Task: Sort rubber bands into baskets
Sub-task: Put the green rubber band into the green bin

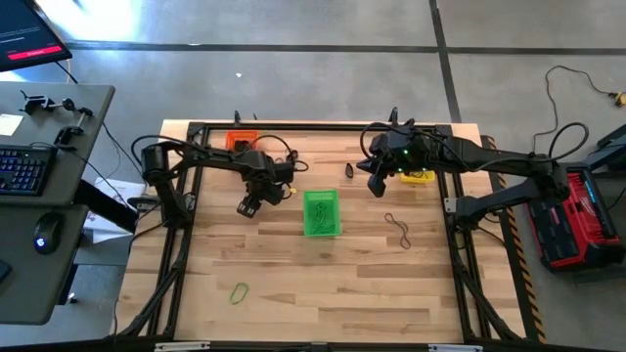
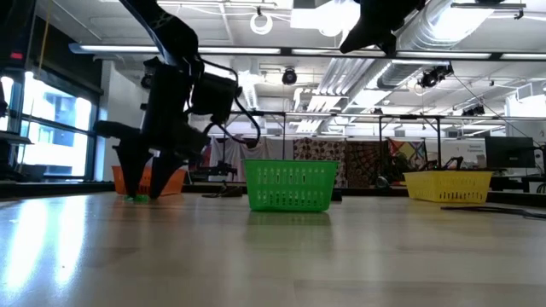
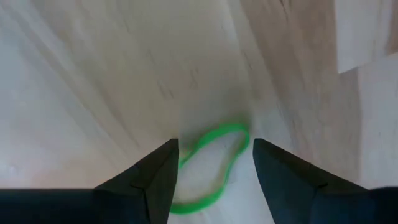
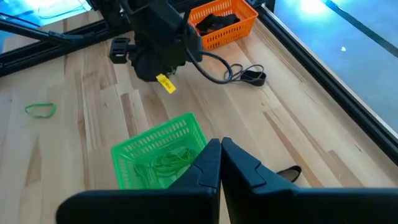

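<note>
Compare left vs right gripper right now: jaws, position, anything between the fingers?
The left gripper has its jaws open; the right gripper has them shut. The left gripper is down at the table left of the green basket, straddling a green rubber band; the right gripper hangs above the table near the yellow basket, with nothing between its fingers. Both are dark two-finger grippers.

no readable text, yellow tag (image 4: 165,83) on the left arm too small to read

One camera looks straight down on the pale wooden table (image 1: 323,264); another sits level with its top. Both catch the green slatted plastic basket (image 1: 321,213), as does the right wrist camera; the left wrist's hangs close over a green rubber band on the boards.
</note>
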{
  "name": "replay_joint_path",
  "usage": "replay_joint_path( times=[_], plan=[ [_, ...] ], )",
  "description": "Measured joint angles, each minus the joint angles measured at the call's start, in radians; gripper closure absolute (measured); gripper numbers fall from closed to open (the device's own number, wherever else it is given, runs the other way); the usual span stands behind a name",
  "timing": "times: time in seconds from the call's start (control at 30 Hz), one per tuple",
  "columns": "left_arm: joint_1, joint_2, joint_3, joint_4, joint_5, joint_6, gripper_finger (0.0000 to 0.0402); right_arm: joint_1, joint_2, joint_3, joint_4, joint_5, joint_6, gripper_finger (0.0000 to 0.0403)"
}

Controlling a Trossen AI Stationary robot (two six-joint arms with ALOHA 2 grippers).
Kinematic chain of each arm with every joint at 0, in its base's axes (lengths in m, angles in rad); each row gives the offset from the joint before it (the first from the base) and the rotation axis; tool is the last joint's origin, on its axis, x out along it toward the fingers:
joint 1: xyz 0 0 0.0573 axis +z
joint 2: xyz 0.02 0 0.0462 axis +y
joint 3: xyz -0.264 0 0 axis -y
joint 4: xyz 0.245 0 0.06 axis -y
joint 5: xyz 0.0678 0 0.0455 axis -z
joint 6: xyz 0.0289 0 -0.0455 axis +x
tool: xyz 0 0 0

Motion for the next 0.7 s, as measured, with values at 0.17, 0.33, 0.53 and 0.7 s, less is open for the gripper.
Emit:
replay_joint_path(
  times=[0.17,0.33,0.53,0.7],
  plan=[
    [-0.026,-0.001,-0.050,0.039,-0.058,0.001,0.0214,0.000,0.000,0.000,-0.005,0.000,0.000,0.0403],
    [-0.056,-0.016,-0.054,0.051,-0.094,0.000,0.0280,0.000,0.000,0.000,-0.007,0.000,0.000,0.0403],
    [-0.066,-0.043,-0.058,0.059,-0.066,-0.039,0.0389,0.000,0.000,0.000,-0.007,0.000,-0.004,0.0403],
    [-0.063,-0.084,-0.042,0.045,-0.020,-0.098,0.0394,0.000,0.000,0.000,-0.008,0.001,-0.004,0.0403]
  ],
)
